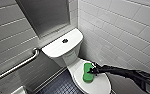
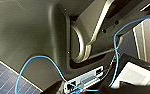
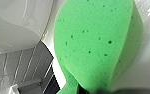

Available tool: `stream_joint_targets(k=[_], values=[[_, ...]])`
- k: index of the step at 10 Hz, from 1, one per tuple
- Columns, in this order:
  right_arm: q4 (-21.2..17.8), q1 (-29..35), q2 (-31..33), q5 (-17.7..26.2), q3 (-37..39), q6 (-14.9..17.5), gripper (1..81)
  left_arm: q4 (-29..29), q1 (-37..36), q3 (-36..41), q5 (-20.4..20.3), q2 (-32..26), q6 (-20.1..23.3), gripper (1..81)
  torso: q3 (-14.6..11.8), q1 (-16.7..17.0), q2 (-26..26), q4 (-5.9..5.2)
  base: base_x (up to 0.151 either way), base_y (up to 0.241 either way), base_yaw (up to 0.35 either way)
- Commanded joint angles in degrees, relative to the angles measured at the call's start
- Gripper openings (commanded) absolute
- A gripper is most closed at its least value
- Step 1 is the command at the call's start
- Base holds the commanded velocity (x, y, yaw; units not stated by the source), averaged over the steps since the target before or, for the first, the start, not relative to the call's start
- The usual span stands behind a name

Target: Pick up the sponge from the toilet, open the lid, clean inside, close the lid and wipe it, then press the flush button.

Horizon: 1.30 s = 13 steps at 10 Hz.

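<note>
The white toilet (image 1: 66,56) stands in a tiled corner with its oval lid (image 1: 99,83) down. On the lid lies the bright green sponge (image 1: 87,73), running lengthwise. My right gripper (image 1: 93,71) reaches in from the right and meets the sponge at its waist, shut on its right edge. In the right wrist view the sponge (image 3: 96,42) looms very close against the white lid (image 3: 143,67), its near end pinched at the gripper. The flush button (image 1: 65,40) sits in the middle of the flat tank top (image 1: 56,47).
A metal grab bar (image 1: 18,66) slants along the left wall. White tiled wall (image 1: 121,32) stands close on the toilet's right. Dark blue floor tiles (image 1: 61,86) lie to the left of the bowl. The left wrist view has my own grey body and a blue cable (image 2: 41,60).
</note>
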<state>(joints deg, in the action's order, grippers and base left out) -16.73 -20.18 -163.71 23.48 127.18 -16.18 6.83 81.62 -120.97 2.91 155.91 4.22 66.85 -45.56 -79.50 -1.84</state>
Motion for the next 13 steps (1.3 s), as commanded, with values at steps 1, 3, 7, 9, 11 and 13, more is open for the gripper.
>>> stream_joint_targets(k=[1, 3, 7, 9, 11, 13], values=[[-0.6, 5.3, -2.4, -3.7, -1.0, -0.1, 1.0, 0.1, 1.2, 0.9, 4.7, -0.9, 0.0, 81.1, 0.0, 0.0, 0.0, 0.00, 0.000, 0.000, 0.000], [-0.6, 0.3, -2.7, -6.6, 0.5, 0.4, 1.0, 0.2, 1.2, 0.9, 4.7, -0.8, 0.1, 81.1, -0.1, 0.0, 0.0, 0.00, 0.000, 0.000, 0.000], [-0.8, -8.7, 2.6, -12.8, -1.1, -0.3, 1.0, 0.3, 1.2, 0.9, 4.6, -0.7, 0.1, 81.1, 0.0, 0.0, 0.0, 0.00, 0.000, 0.000, 0.000], [-0.8, -12.3, 9.0, -17.1, -10.5, -0.2, 1.0, 0.3, 1.2, 0.9, 4.6, -0.7, 0.1, 81.1, -0.1, 0.0, 0.0, 0.00, 0.000, 0.000, 0.000], [-1.0, -15.6, 14.8, -20.0, -16.7, -0.2, 1.0, 0.4, 1.2, 1.0, 4.6, -0.6, 0.1, 81.1, -0.1, 0.0, 0.0, -0.02, 0.000, 0.000, 0.000], [-1.0, -19.2, 19.0, -22.9, -20.6, -0.2, 1.0, 0.4, 1.2, 1.0, 4.6, -0.6, 0.1, 81.1, -0.1, 0.0, 0.0, -0.02, 0.000, 0.000, 0.000]])
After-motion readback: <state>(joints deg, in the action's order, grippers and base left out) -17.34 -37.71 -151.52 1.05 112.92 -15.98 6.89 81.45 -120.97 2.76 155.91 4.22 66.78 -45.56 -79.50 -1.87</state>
